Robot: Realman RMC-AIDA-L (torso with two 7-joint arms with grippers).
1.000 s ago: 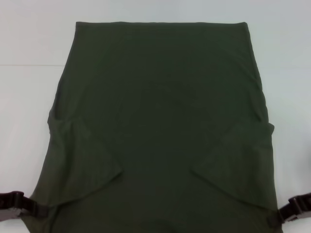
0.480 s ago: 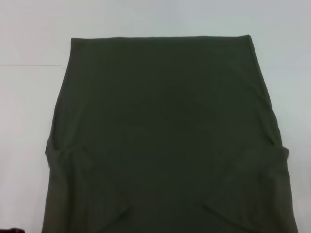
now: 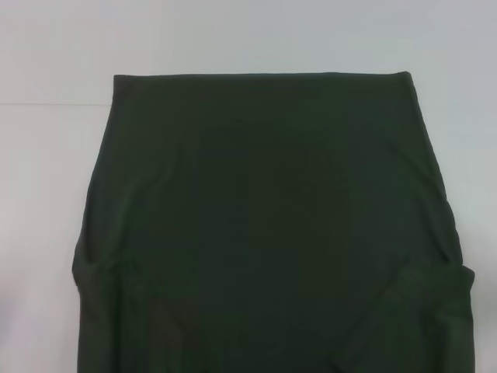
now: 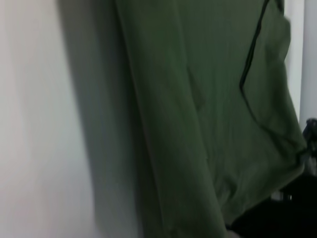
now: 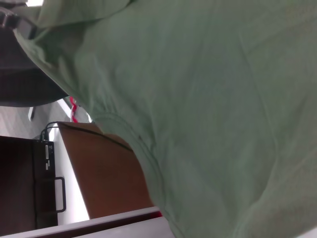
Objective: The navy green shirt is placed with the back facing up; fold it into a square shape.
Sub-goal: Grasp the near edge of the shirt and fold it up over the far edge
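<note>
The navy green shirt [image 3: 264, 225] lies plain side up and fills most of the head view, its far hem straight across the white table [image 3: 46, 194]. Both folded-in sleeves reach the picture's bottom edge. Neither gripper shows in the head view. In the left wrist view the shirt [image 4: 198, 99] hangs lifted above the table, and the right gripper [image 4: 311, 136] shows dark at its far corner. In the right wrist view the cloth [image 5: 208, 99] sits close, and the left gripper [image 5: 11, 19] is clamped on the other near corner.
White table [image 4: 39, 124] stretches on both sides of the shirt and beyond its far hem. Under the lifted near edge, the right wrist view shows a brown cabinet [image 5: 106, 168] and a dark unit with a handle [image 5: 44, 183] off the table.
The shirt has slid toward me: its far hem and the folded sleeves sit lower in the head view. Both grippers, seen at the near corners a second ago, have left the picture's bottom.
</note>
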